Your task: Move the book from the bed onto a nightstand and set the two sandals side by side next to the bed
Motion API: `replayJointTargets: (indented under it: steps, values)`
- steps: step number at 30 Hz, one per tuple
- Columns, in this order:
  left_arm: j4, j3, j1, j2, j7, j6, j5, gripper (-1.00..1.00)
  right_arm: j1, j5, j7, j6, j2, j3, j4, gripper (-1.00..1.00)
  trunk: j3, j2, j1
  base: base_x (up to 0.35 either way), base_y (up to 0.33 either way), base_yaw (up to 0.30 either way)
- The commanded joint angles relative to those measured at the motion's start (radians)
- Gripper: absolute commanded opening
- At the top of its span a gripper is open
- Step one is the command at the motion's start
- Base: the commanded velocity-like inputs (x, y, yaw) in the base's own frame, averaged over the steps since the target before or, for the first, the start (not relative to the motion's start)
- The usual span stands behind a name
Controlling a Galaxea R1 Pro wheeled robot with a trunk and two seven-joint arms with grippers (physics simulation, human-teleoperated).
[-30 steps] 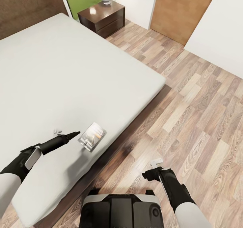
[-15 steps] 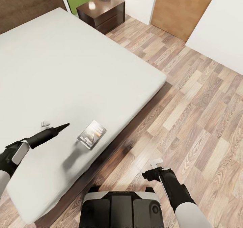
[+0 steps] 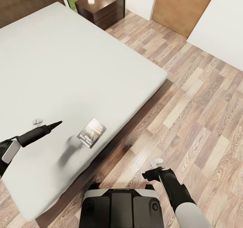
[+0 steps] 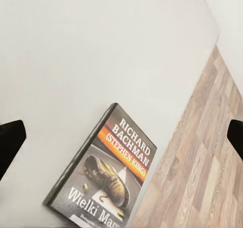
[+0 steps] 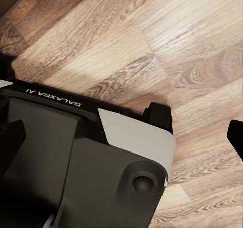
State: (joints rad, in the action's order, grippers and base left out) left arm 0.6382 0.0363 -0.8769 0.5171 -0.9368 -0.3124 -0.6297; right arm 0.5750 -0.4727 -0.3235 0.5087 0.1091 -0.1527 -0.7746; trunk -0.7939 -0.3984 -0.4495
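Your book (image 3: 91,132) lies flat on the bed (image 3: 74,66), cover up, in the lower middle of the frame, close to the mattress edge that borders the floor (image 3: 189,113). The left gripper (image 3: 55,123) hangs over the mattress to the book's left, apart from it and holding nothing. In the left wrist view its two fingertips (image 4: 10,142) sit at opposite edges of the frame, so it is spread wide, with the book (image 4: 109,167) between and ahead of them.

The right gripper (image 3: 153,169) hangs over the floor at lower right, beside the base (image 3: 120,206); it too looks spread and empty.

Judge the book as light and thin, with a slick, bendy cover, lying flush on a soft mattress, so there is little to get under. Pinching across a short edge or the spine side probably suits best; pressing a finger into the mattress may let you slip beneath. The nightstand (image 3: 101,6) waits at the upper middle of the frame.
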Motion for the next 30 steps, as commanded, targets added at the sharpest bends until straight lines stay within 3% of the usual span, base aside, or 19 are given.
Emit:
replayJointTargets:
  steps: [1, 13, 30]
  values:
    - [0.0, 0.0, 0.0, 0.002, 0.003, -0.01, -0.007, 1.0, 0.0, -0.011, -0.009, 0.001, 0.001, -0.005, -0.002, 1.0, -0.003, -0.002, -0.001, 0.0, 0.0, 0.0]
    - [-0.003, 0.002, -0.001, 0.003, 0.032, -0.005, -0.005, 1.0, 0.0, -0.011, -0.009, -0.056, 0.001, -0.008, -0.002, 1.0, -0.013, -0.002, -0.001, 0.0, 0.0, 0.0]
    - [-0.002, 0.002, -0.001, 0.0, 0.037, -0.008, -0.001, 1.0, 0.0, -0.011, -0.008, -0.069, 0.0, -0.01, -0.002, 1.0, -0.035, -0.002, -0.001, 0.0, 0.0, 0.0]
